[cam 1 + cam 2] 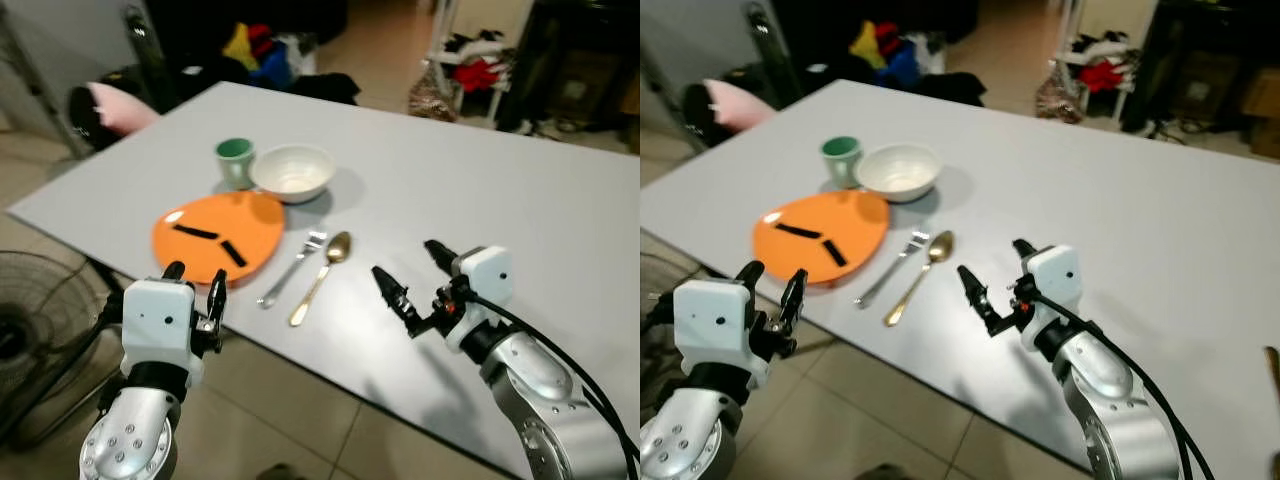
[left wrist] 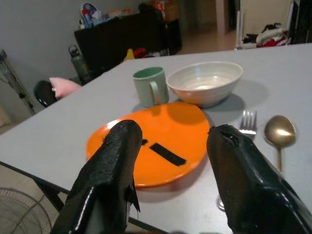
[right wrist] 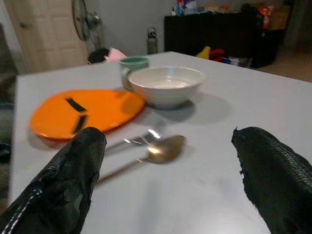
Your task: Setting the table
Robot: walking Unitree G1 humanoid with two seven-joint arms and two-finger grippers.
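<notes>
Fingers [image 1: 216, 293] apart over grey table [image 1: 520, 200].

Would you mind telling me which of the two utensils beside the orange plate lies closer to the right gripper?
The gold spoon. It lies on the far side of the silver fork from the plate, toward the right gripper.

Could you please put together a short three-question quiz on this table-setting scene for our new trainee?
1. True or false: the fork lies between the orange plate and the gold spoon.
2. Which item stands beside the white bowl? A) a glass B) a green mug C) a knife
3. Fill in: the right gripper hovers open over the grey ______, while the left gripper is open at its near edge.

Key: 1 true; 2 B; 3 table.
</notes>
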